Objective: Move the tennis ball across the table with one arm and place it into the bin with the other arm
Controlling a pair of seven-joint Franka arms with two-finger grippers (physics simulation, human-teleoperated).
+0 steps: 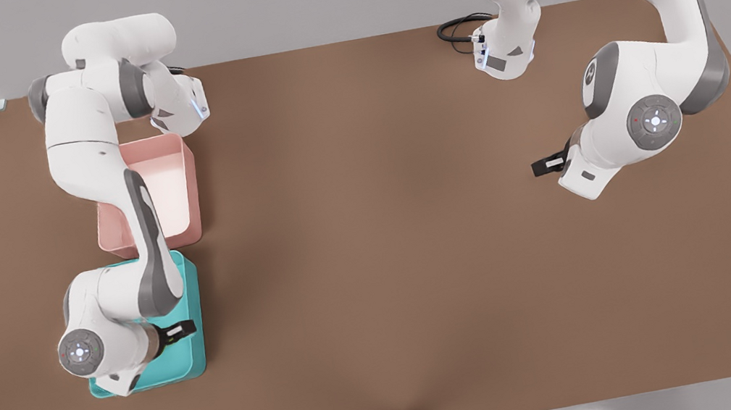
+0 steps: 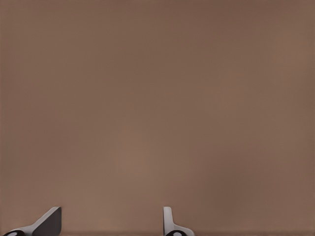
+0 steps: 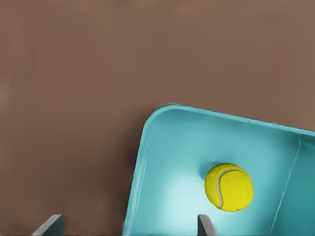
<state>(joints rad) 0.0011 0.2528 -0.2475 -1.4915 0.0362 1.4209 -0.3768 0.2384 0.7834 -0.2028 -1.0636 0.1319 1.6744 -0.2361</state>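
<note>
small yellow-green tennis ball (image 3: 229, 187) resting inside teal plastic bin (image 3: 147, 147) | right tool (image 3: 130, 225) open, empty, above bin | left tool (image 2: 110, 222) open, over bare brown table (image 2: 157, 98), waiting | risk: retreating tool clips bin wall, shifts it

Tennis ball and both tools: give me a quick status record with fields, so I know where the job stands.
tennis ball: lying on the floor of the bin, free of any tool
bin: teal bin at the front view's left, beside a pink tray
right tool: above the bin, fingers apart, holding nothing
left tool: over bare table at the front view's right, fingers apart, waiting
task state: ball in bin, looks complete
</note>
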